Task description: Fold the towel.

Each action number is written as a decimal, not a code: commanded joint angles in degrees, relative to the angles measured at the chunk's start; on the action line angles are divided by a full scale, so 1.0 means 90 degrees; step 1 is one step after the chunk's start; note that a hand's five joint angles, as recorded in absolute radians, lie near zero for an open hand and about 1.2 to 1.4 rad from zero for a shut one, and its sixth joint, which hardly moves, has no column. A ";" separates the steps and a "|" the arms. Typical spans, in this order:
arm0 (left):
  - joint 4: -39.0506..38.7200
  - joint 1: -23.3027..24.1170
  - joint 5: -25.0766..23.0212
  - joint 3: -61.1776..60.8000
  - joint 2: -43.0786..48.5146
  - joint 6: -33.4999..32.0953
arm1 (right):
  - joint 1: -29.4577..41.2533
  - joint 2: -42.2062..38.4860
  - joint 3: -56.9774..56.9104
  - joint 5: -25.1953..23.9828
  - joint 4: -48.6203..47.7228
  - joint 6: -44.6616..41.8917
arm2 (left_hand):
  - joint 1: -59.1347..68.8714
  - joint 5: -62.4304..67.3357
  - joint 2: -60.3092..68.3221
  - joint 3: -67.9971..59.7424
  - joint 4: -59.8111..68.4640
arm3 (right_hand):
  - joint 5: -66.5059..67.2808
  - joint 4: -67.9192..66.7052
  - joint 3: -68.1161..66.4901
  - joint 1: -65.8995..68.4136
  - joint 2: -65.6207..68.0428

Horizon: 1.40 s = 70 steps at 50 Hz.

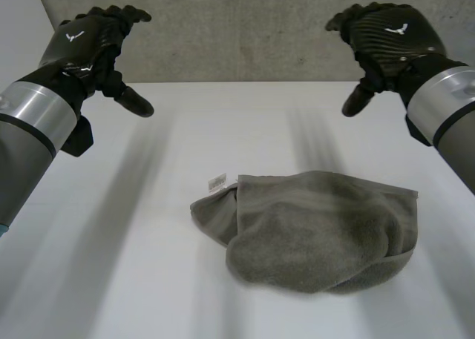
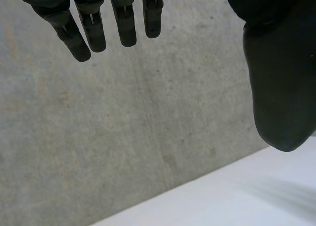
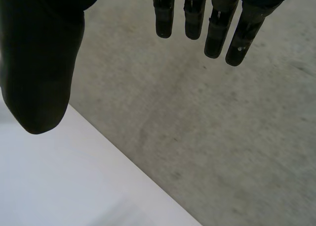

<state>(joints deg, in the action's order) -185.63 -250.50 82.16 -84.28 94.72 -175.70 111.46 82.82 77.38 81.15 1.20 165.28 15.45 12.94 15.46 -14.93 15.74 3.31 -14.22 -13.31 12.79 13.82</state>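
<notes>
Both black hands, the left hand (image 1: 89,38) and the right hand (image 1: 386,38), hover spread and empty above the white table (image 1: 111,242); the crumpled grey towel (image 1: 312,231) lies between them, its small white label (image 1: 217,182) unreadable.

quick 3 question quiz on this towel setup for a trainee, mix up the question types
1. True or false: the left hand grips the towel.
2. How does the towel lie on the white table? A spread flat; B bunched in a heap; C draped over the table edge.
3. Fill in: the towel's white label sticks out at its end nearer the ____ hand.
Key: 1 false, it and the right hand hover open, apart from the towel. 2 B. 3 left.
</notes>
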 commanded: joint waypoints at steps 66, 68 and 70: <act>0.1026 0.1340 0.0040 0.1025 0.3919 -0.1757 | 0.0252 -0.1830 0.1656 -0.1204 0.0023 -0.2671 | 0.6002 0.5170 0.6001 -0.6060 0.5970 | 0.7411 -0.7309 -0.7410 0.7467 0.7353; 0.1026 0.1340 0.0050 0.1025 0.3870 -0.1757 | 0.0252 -0.1665 0.1666 -0.1184 -0.0064 -0.2545 | 0.6959 0.6128 0.6959 -0.7017 0.6927 | 0.7411 -0.7309 -0.7410 0.7467 0.7353; 0.1026 0.1340 0.0060 0.1044 0.3792 -0.1737 | 0.0232 -0.1429 0.1685 -0.1145 -0.0163 -0.2368 | 0.7172 0.6340 0.7171 -0.7230 0.7140 | 0.7411 -0.7309 -0.7410 0.7467 0.7353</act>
<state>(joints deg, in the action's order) -176.60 -238.60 82.32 -75.08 129.84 -191.80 114.00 66.09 92.96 70.37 1.24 141.05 78.12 77.65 77.64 -78.80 79.21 66.61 -76.22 -76.21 75.14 74.65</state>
